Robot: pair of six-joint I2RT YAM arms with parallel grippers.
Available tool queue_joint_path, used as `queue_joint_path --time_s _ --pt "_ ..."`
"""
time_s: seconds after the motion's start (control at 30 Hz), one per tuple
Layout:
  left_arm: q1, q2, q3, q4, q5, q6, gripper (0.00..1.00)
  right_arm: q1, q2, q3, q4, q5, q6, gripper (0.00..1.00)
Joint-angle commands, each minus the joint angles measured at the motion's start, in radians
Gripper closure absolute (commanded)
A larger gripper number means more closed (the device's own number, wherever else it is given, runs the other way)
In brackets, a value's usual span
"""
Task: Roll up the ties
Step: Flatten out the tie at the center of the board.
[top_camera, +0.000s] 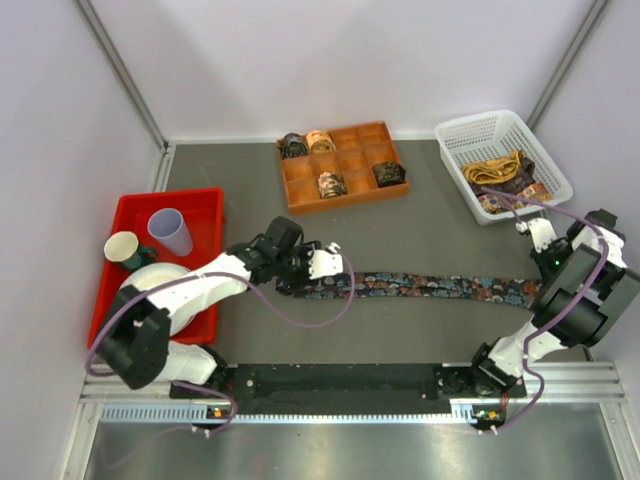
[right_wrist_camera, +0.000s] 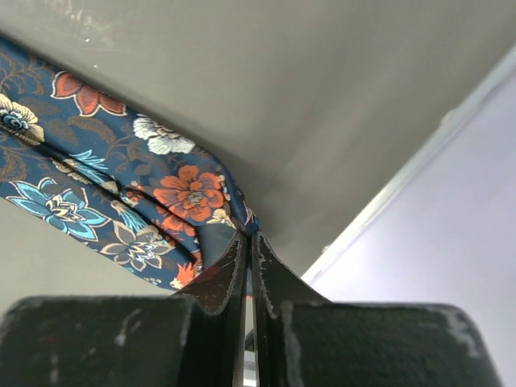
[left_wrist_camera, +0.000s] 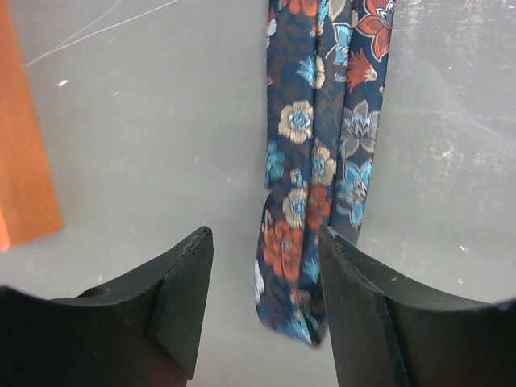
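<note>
One tie [top_camera: 440,287] lies stretched left-right

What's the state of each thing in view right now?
Tie: unrolled, lying flat between the grippers.
Left gripper: open, one tie end between its fingers.
Right gripper: shut on the tie's other end.
Coils: four, rolled, in tray compartments.
Loose ties: unrolled, piled in basket.
Cups: two, upright in bin.
</note>
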Motion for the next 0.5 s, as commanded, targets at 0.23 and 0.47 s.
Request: queue_joint_path --time_s 0.23,0.47 --pt "-0.014 0.236 0.131 -0.069 -0.001 0.079 0.54 0.003 0.015 0.059 -0.048 -0.009 0.005 1.00" --pt "-0.014 0.218 0.111 -0.095 -0.039 0.102 0.92 0.003 0.016 0.054 -0.008 0.020 0.005 1.00"
